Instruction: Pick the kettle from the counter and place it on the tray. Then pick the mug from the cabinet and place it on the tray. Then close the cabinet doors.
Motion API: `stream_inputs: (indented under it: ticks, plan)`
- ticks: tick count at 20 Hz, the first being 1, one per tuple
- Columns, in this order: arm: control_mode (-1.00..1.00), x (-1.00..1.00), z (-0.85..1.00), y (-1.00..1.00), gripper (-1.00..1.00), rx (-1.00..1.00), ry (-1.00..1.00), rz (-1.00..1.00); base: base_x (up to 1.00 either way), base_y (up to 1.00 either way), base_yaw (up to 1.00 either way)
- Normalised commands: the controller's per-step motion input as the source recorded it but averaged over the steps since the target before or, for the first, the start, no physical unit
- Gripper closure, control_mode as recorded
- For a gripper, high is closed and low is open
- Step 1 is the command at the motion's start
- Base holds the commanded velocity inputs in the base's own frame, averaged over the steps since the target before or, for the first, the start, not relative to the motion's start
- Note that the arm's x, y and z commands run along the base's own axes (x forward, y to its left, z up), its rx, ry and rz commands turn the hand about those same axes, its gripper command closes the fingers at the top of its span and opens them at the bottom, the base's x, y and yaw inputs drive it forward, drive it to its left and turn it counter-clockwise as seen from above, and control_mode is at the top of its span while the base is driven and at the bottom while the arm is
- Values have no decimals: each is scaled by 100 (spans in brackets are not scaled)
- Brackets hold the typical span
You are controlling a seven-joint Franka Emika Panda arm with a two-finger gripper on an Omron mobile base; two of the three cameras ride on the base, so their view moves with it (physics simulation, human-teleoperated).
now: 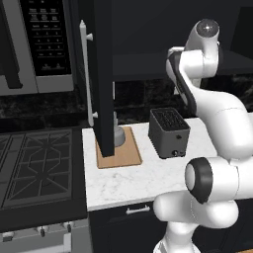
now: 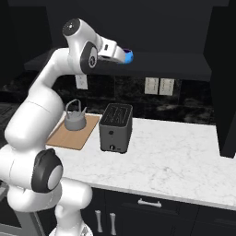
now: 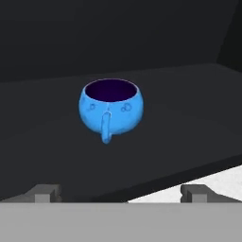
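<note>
blue mug sits upright on the dark cabinet shelf, handle facing the gripper, whose fingers are spread wide and empty. a careless approach could push the mug deeper.

Materials and surface finishes, kitchen worktop and open wall cupboard.

The mug at centre frame is smooth bright-blue glazed ware with a dark interior; the cabinet shelf under it is matt near-black. Lower down, the counter is white, lightly veined marble-look stone. The tray appears tan wood, matt. The kettle is dull grey metal. The toaster is matt black. The cabinet doors are flat black with a satin silver bar handle.
</note>
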Motion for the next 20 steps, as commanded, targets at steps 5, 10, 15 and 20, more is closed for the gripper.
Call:
stream_inputs:
  ticks: [5,10,15,20]
  plan:
    - [-100,26,-18,0,-100,-3,0,4,0,0,0]
    - [-100,35,-12,0,-100,-1,0,0,0,0,0]
    - [-100,43,-1,3,-100,0,2,0,0,0,0]
    - [-100,40,0,0,-100,0,8,0,0,0,0]
